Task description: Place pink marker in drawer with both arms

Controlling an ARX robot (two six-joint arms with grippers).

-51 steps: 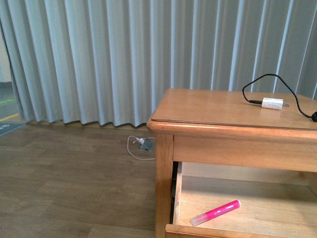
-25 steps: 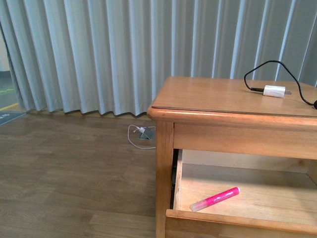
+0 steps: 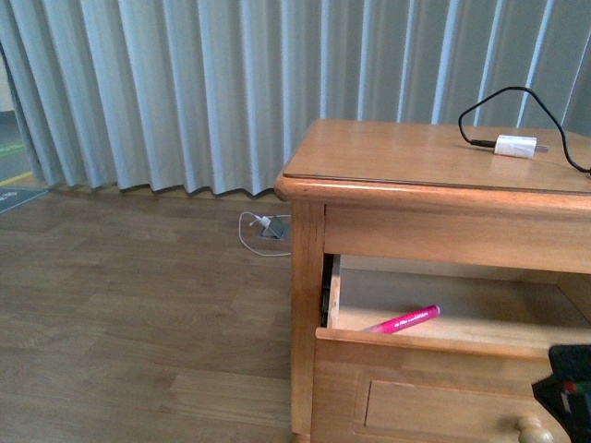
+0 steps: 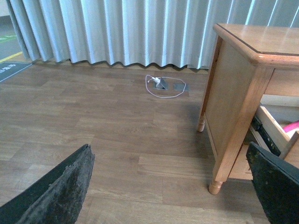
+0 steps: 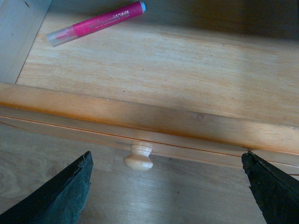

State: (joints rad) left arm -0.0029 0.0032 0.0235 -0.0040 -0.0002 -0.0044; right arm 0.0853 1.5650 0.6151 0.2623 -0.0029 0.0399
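Pink: found the slim magenta marker pen (image 5: 96, 22) inside the open light-brown wooden drawer (image 3: 443, 343); saw left black gripper (image 4: 169, 147), right black gripper (image 5: 167, 155) splayed, empty — probably needed a square push at the round wooden knob (image 5: 138, 157).

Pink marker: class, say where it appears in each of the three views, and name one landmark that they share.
Front view: the marker lies in the open drawer, just behind its front board.
Left wrist view: only a pink end of the marker shows, inside the drawer.
Right wrist view: the marker lies on the drawer floor by a side wall.
Shared landmark: the open drawer.
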